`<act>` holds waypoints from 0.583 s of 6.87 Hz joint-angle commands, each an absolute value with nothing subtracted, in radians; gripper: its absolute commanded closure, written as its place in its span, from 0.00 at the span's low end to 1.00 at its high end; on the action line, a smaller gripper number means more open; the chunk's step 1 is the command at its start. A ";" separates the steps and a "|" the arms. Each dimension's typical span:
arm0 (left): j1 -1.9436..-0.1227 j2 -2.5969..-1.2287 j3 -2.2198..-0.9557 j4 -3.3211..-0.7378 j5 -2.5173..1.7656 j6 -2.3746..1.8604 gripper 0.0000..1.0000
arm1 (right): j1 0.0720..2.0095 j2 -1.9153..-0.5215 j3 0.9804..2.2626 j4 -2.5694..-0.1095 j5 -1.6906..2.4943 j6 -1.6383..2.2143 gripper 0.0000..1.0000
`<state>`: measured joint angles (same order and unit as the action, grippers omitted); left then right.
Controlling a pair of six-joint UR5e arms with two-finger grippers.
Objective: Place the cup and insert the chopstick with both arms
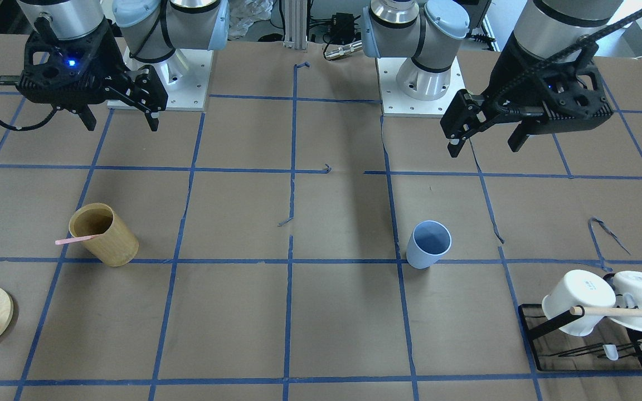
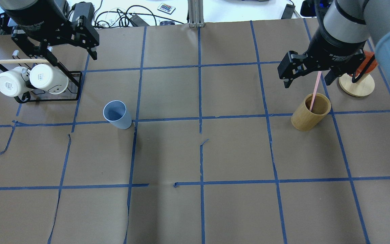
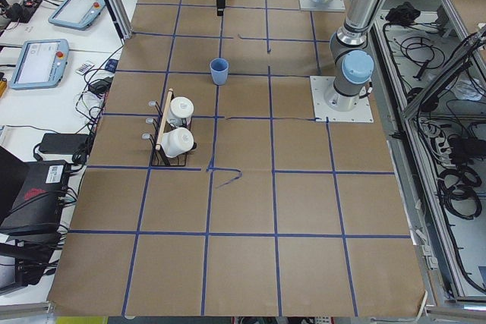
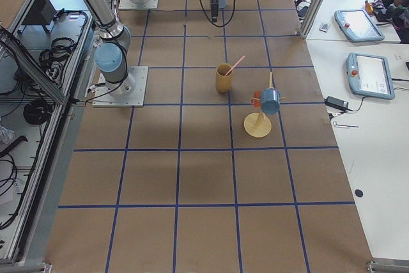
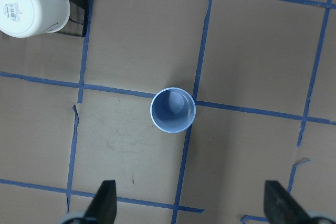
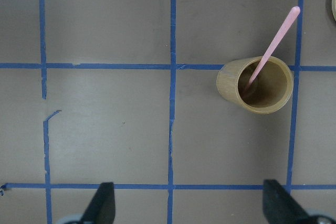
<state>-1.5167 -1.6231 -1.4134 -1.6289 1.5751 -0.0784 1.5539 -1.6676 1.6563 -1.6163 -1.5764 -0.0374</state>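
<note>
**Both grippers open above the table; cup stands alone, chopstick in holder**

The left gripper (image 2: 73, 57) hangs above the table (image 2: 235, 152) with its 2 fingers spread wide and nothing between them. In the left wrist view the 2 fingertips (image 5: 105, 198) show at the bottom edge, far apart. The blue cup (image 5: 172, 110) stands upright with its mouth up, at a crossing of the blue tape lines (image 5: 202, 66), well apart from those fingertips. In the overhead view the cup sits in the left half of the table, near the mug rack (image 2: 74, 73) but not touching it. The rack carries 2 white mugs (image 2: 47, 78) standing upside down under a wooden rod.

The right gripper (image 2: 307, 83) is also open and grips nothing; its fingertips (image 6: 102, 200) show wide apart at the bottom edge of the right wrist view. The bamboo holder (image 6: 255, 85) stands upright in the right half of the table, beside a tape crossing. The pink chopstick (image 6: 273, 45) rests inside it, leaning on the rim with its upper end sticking out well past the holder. In the overhead view the right gripper hovers just beyond the holder, its fingers on either side of the chopstick's upper part and clear of it. A round wooden stand (image 2: 356, 85) sits near the holder, with an orange piece on it.
</note>
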 commanded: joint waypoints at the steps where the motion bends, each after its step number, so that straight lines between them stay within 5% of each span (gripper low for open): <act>1: -1.513 -1.615 -1.416 -1.626 1.574 -0.051 0.00 | 1.554 -1.667 1.672 -1.621 -1.580 -0.047 0.00; 4: -1.514 -1.600 -1.411 -1.637 1.535 -0.045 0.00 | 1.554 -1.666 1.672 -1.629 -1.591 -0.048 0.00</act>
